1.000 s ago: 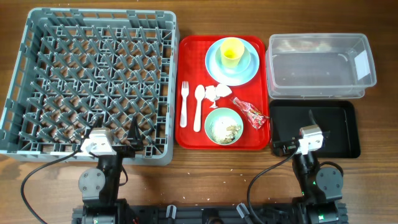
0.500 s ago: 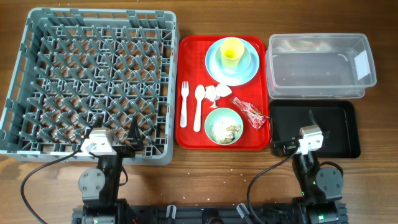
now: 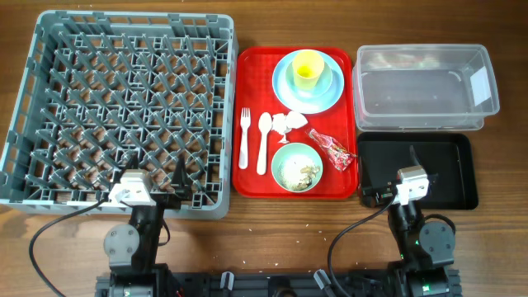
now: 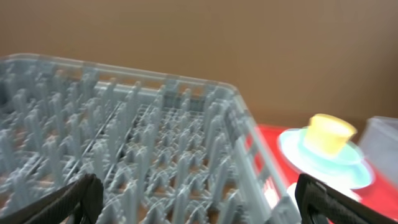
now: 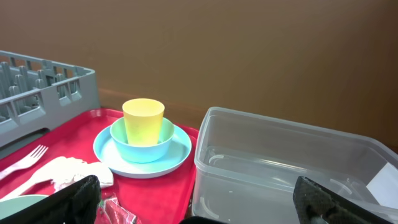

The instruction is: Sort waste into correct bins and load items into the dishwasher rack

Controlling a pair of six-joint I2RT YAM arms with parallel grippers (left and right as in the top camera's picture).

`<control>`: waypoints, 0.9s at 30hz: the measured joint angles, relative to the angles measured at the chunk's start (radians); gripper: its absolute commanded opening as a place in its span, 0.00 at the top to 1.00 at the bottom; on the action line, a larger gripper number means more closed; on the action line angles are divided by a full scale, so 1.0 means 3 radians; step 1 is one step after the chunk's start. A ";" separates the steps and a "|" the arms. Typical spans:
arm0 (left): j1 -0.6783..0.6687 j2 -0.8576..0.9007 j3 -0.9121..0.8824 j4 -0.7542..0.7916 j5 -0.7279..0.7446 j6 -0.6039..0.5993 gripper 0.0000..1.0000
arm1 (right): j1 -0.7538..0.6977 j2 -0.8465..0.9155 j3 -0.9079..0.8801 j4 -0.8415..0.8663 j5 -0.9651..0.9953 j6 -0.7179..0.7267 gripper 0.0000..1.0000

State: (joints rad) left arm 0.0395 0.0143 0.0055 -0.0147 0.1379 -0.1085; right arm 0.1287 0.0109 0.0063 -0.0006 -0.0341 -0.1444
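Nothing on the red tray [image 3: 252,82] has been lifted yet, so the step in hand looks like the first reach. Both arms sit parked along the bottom of the overhead view. The left gripper [image 4: 199,208] has its fingers spread wide over the near edge of the rack [image 3: 132,16], and the right gripper [image 5: 199,211] has its fingers spread just as wide over the black tray [image 3: 445,165]; neither holds anything. A sensible start is the loose waste in the middle of the frame. The right arm is nearer, so it should come down from above on the crumpled napkin [image 3: 289,122] or the wrapper [image 3: 330,150], closing across the narrow width without nudging the spoon [image 3: 264,142] beside them. The wrapper's long axis runs diagonally, upper left to lower right, so the fingers should be turned to straddle it crosswise. The fork [image 3: 244,136] and spoon lie side by side, apart, with long axes running top to bottom. Tines and spoon head point toward the top edge, handles toward the bottom. The bowl [image 3: 297,167] holding the crumbs [image 3: 299,172] sits upright just below the napkin and should be kept level until tipped out. The cup [image 3: 308,68] stands mouth up in the dish [image 5: 155,149] on the plate [image 3: 285,87], at the tray's upper end. The clear tub [image 3: 421,49] lies at the upper right.
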 measured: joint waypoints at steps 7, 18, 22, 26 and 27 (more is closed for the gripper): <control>-0.0004 0.0685 0.1504 -0.1366 0.0941 -0.0201 0.00 | 0.0000 0.0001 0.0000 -0.0001 0.0000 -0.0001 0.00; -0.0010 0.3600 0.3672 -0.3618 0.1074 -0.0036 0.28 | 0.0000 0.0001 0.0000 -0.0001 0.0000 -0.0011 0.00; -0.0010 0.3652 0.3672 -0.3641 0.1010 -0.0206 0.29 | 0.0000 0.0003 0.0000 -0.0001 0.0000 -0.0011 0.00; -0.0010 0.3452 0.3672 -0.3712 0.0657 -0.0458 0.29 | 0.0000 0.0003 0.0000 -0.0001 0.0000 -0.0011 0.00; -0.0010 0.3407 0.3672 -0.3738 0.0621 -0.0474 0.29 | 0.0000 0.0003 0.0000 -0.0001 0.0000 -0.0011 0.00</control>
State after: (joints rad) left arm 0.0364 1.0363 1.1072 -1.1362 0.3241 -0.2508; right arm 0.1287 0.0116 0.0063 -0.0010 -0.0341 -0.1478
